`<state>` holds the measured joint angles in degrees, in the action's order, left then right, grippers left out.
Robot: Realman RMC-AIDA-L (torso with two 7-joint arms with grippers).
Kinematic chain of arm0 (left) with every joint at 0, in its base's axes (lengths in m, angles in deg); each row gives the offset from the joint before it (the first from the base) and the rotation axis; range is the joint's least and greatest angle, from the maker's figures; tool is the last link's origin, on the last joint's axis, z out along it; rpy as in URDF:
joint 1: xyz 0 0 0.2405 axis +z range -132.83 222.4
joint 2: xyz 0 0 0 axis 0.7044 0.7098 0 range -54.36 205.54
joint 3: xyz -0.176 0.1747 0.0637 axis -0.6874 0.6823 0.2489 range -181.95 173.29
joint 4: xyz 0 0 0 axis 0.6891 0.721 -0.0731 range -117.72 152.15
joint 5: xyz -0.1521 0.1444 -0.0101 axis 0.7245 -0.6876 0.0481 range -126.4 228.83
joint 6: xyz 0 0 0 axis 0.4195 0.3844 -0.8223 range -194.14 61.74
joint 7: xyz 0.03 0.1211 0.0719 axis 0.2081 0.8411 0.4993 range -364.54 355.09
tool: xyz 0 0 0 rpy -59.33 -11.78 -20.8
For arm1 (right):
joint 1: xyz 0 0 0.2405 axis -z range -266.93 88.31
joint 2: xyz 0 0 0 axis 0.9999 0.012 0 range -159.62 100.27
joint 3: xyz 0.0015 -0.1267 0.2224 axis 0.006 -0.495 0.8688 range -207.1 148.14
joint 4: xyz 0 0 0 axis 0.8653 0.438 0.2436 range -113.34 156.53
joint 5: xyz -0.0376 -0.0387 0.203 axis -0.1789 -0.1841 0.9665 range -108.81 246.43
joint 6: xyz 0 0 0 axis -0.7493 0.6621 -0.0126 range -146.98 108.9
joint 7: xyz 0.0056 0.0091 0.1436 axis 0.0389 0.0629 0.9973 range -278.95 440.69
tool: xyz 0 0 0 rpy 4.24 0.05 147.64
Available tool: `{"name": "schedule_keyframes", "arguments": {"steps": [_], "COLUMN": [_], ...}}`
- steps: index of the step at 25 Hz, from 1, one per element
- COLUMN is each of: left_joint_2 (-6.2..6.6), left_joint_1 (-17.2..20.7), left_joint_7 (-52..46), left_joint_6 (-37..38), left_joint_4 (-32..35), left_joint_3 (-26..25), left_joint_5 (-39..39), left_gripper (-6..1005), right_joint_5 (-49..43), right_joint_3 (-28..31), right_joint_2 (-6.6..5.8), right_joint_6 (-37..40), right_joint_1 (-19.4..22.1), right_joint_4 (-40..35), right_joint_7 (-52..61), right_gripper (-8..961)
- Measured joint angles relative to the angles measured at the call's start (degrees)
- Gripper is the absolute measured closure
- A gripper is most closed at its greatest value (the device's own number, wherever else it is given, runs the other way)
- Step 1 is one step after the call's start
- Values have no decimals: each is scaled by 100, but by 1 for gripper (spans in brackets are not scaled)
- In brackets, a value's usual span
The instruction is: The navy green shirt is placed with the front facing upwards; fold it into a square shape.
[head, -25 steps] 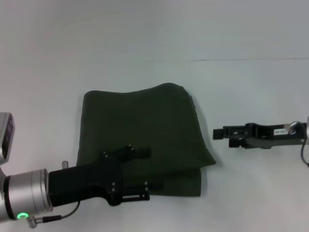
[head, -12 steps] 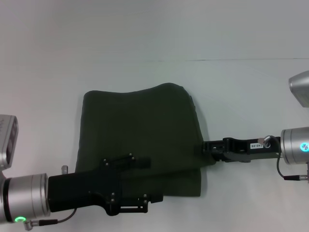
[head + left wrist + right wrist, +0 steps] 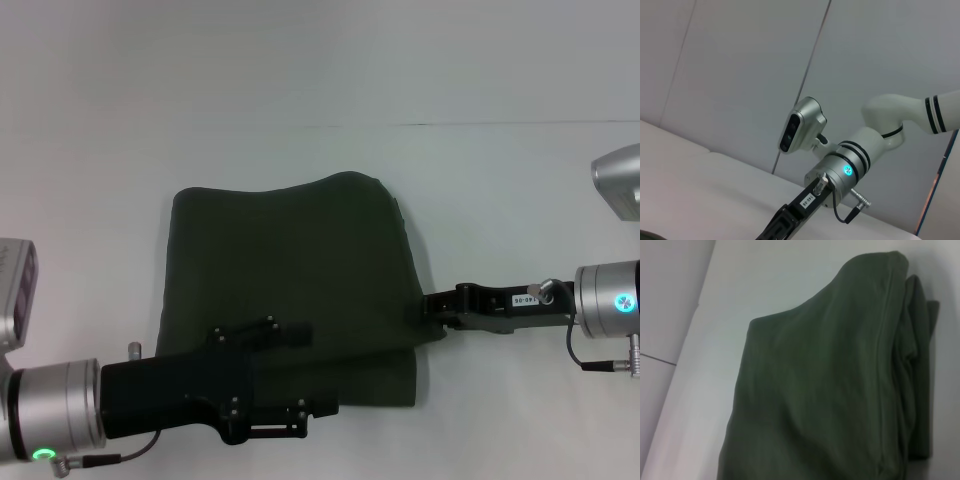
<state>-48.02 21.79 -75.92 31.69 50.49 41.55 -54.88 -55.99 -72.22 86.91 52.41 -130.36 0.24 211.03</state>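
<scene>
Reaching over the near edge of the navy green shirt (image 3: 290, 270): left gripper (image 3: 300, 385), fingers wide open. Touching its right edge: right gripper (image 3: 425, 305), finger state impossible to tell. Lying folded, roughly square, on the white table (image 3: 320, 150).

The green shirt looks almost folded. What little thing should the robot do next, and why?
Probably nip the right edge of the green shirt with the right pincer, which sits right at that edge. The top layer flares out past the layer beneath, so tucking it in would square the fold. The left pincer hovers over the front edge.
</scene>
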Motion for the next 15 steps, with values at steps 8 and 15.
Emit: {"name": "schedule_keyframes", "arguments": {"steps": [8, 15], "left_joint_2": [-11, -14], "left_joint_1": [6, -1], "left_joint_7": [0, -31], "left_joint_6": [0, 24], "left_joint_4": [-5, -6], "left_joint_3": [-8, -87], "left_joint_5": [5, 11], "left_gripper": [112, 113], "right_joint_5": [20, 249], "right_joint_3": [24, 55], "right_joint_2": [51, 72], "right_joint_6": [-19, 144], "right_joint_1": [39, 67], "right_joint_4": [-16, -46], "right_joint_7": [-146, -423], "right_gripper": [782, 930]}}
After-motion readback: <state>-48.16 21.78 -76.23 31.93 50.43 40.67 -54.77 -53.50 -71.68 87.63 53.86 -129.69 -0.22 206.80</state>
